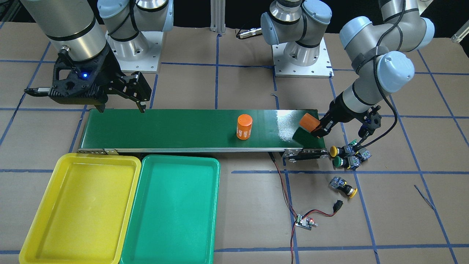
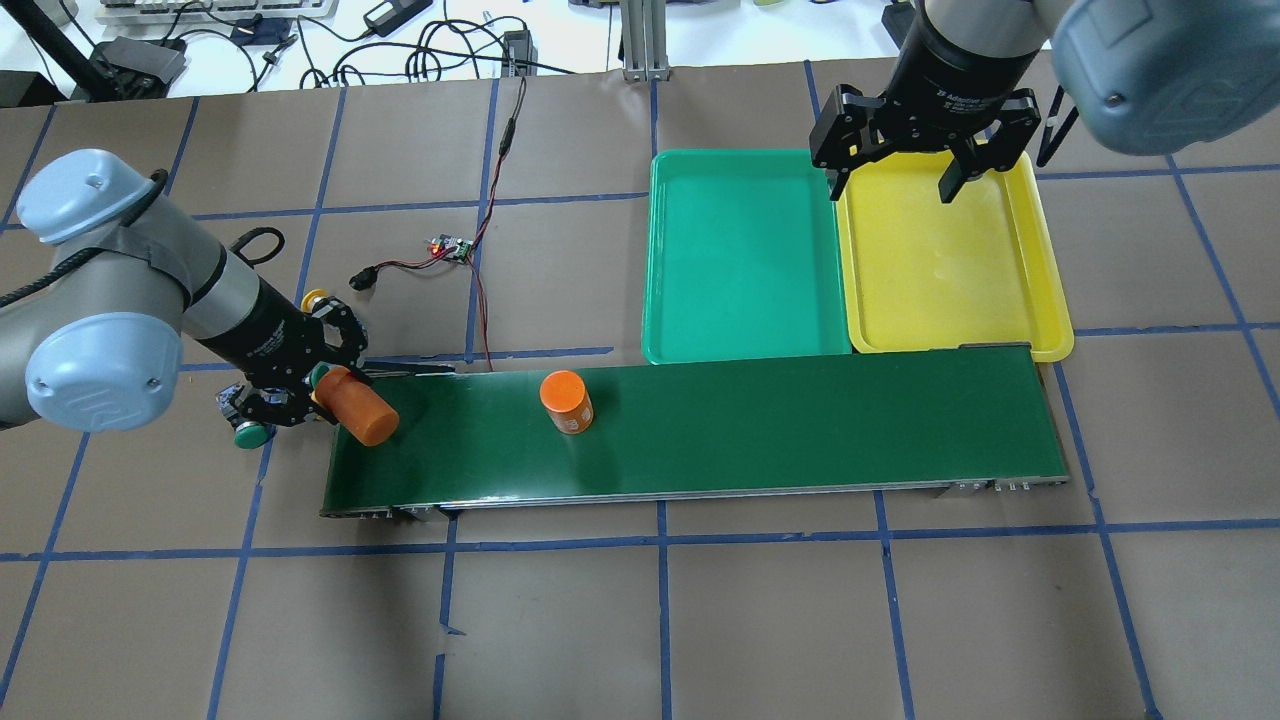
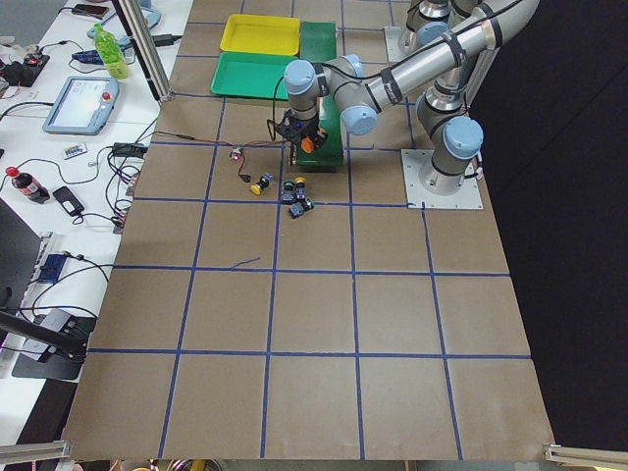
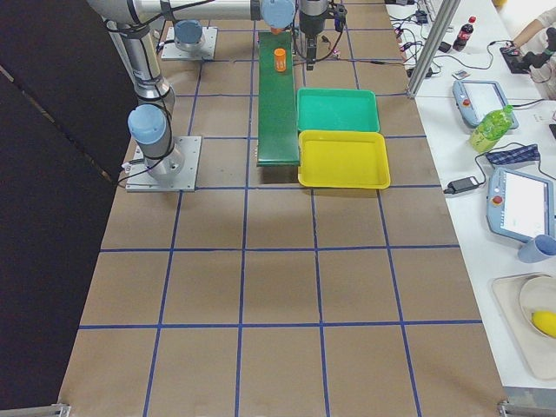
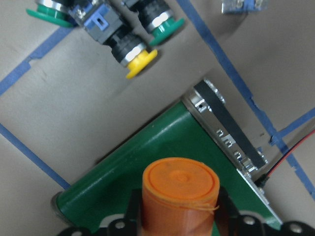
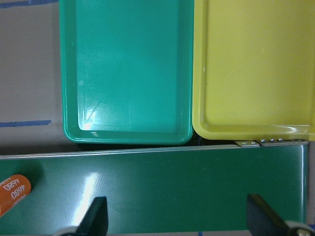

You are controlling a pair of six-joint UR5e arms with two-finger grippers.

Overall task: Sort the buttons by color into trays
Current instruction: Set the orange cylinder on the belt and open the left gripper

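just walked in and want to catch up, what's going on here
The left gripper holds a tilted orange cylinder over one end of the green belt; a second cylinder stands mid-belt. The right gripper hangs open at the other end, near the empty yellow tray and green tray. The buttons lie on the table, unsorted.

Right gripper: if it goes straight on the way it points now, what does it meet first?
Most likely the conveyor belt: the right gripper points down with its jaws open over bare belt. The standing orange cylinder is well off to one side. Height unclear.
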